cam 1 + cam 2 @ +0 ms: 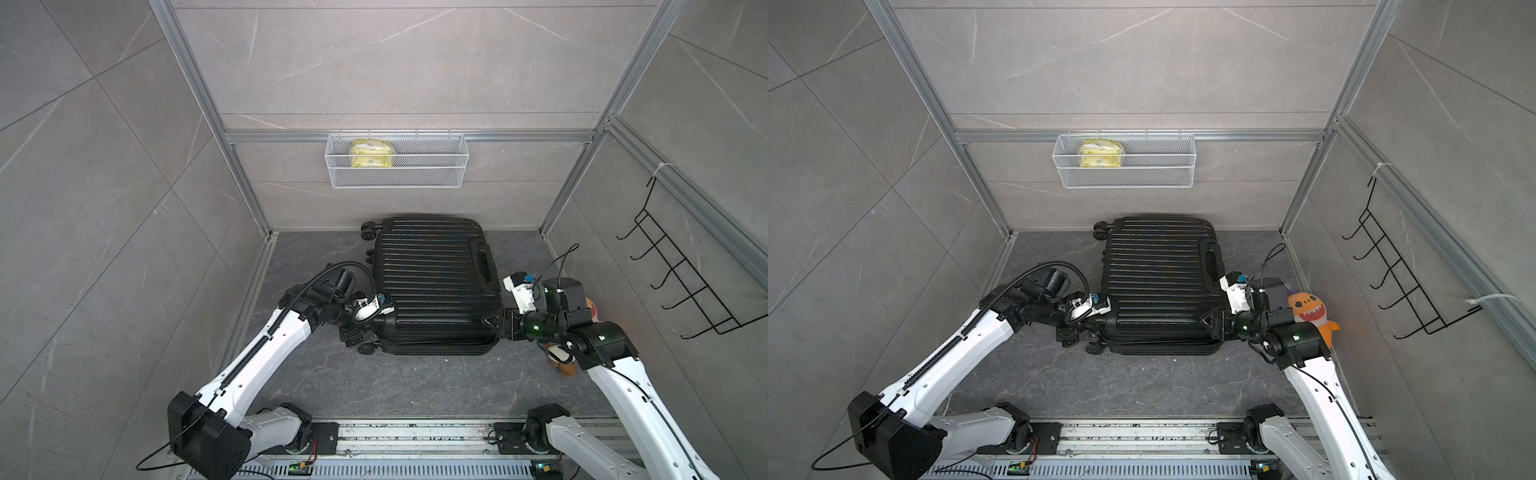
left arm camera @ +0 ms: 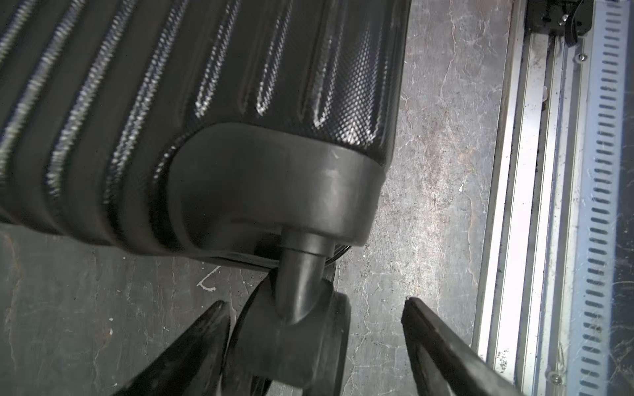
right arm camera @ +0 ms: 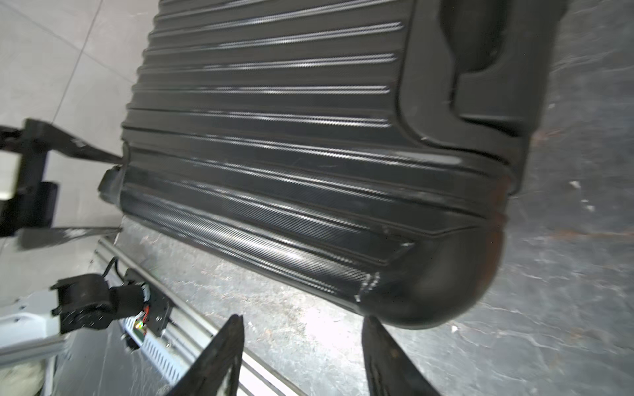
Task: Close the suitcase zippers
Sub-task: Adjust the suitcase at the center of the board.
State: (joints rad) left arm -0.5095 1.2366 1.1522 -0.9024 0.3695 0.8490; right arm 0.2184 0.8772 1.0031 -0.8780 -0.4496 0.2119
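Bracketing the suitcase (image 1: 432,286) at its two near corners, both sets of fingers apart.

Black and ribbed, the suitcase lies flat with its shells together on the dark marbled surface (image 1: 374,386), toward the far wall in both top views (image 1: 1158,286). The left gripper (image 2: 314,305) sits at the near-left corner, fingers (image 2: 206,336) spread wide with a wheel (image 2: 295,343) between them, one finger just beside it, the other apart. The right gripper (image 3: 302,319) is at the near-right corner, fingers moderately apart and holding nothing, one tip just beside the rounded corner. The zippers cannot be made out along the black rim.
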